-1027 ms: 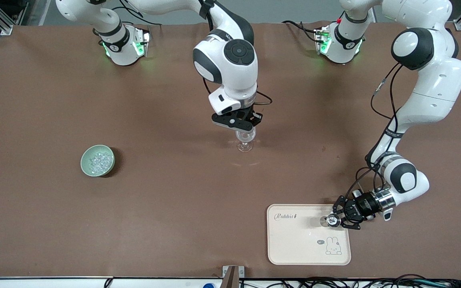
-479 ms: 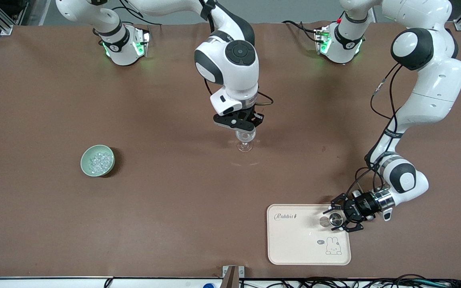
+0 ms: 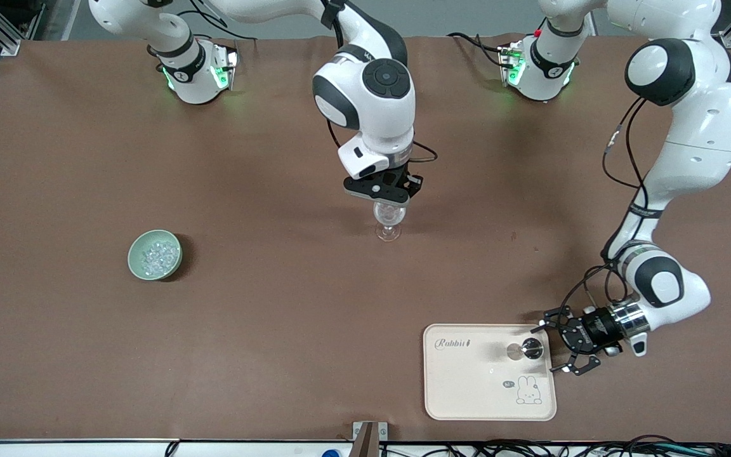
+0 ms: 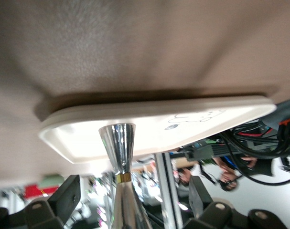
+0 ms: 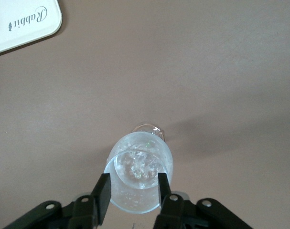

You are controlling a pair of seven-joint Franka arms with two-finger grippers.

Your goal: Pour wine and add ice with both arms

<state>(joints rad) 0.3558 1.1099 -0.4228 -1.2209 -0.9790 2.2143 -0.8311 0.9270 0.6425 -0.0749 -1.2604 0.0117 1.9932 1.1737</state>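
A clear stemmed glass [image 3: 388,223] stands mid-table, and small clear ice [image 5: 141,168] lies inside it. My right gripper [image 3: 386,202] hangs just above the glass's rim [image 5: 117,160]. That right gripper [image 5: 133,185] is open, with nothing between its fingers. More ice [image 3: 155,256] fills a pale green bowl [image 3: 134,249] toward the right arm's end. A shiny metal narrow-necked vessel [image 3: 532,348] stands on the cream tray [image 3: 467,387]. My left gripper [image 3: 549,350] is open beside it and not touching it. Both fingers [image 4: 63,198] flank the vessel [image 4: 118,143]. No wine shows.
The cream tray [image 4: 87,138] lies near the table's front edge toward the left arm's end, and one corner [image 5: 20,24] shows in the right wrist view. Bare brown tabletop [image 3: 264,317] lies between the bowl, the glass and the tray. Cables run along the front edge.
My left gripper opened off the metal vessel and drew back, leaving it standing on the tray. My right gripper's fingers parted over the glass.
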